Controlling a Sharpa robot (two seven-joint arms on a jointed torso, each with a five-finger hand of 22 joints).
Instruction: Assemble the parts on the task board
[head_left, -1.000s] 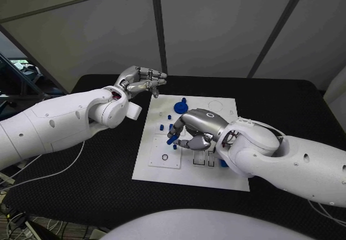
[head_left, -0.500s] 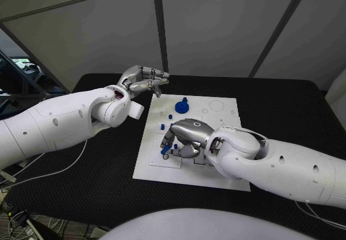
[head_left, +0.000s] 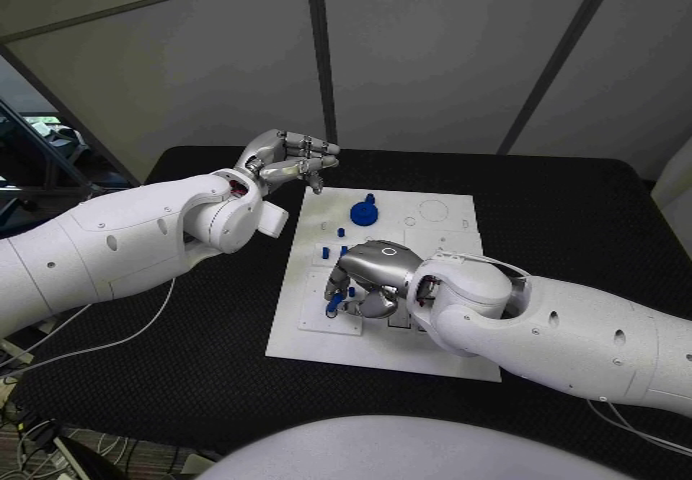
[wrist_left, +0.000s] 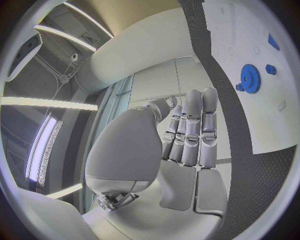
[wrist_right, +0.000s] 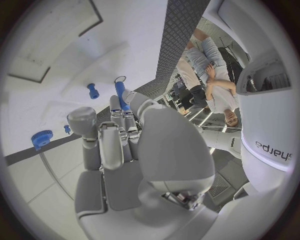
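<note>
Lowering toward seven o'clock, my right hand (head_left: 372, 278) pinches a blue peg (head_left: 336, 296) over the task board (head_left: 447, 225), insertion near; left hand (head_left: 289, 157) curled, holding nothing.

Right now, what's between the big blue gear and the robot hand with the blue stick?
In the head view, small blue pegs stand on the white board between the blue gear and the right robot hand.

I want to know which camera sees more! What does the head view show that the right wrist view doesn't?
Only the head view shows the left hand, raised beyond the board's far left corner. Both views show the long blue part at the right hand's fingertips. Both show the white task board, the blue gear and the right hand.
</note>
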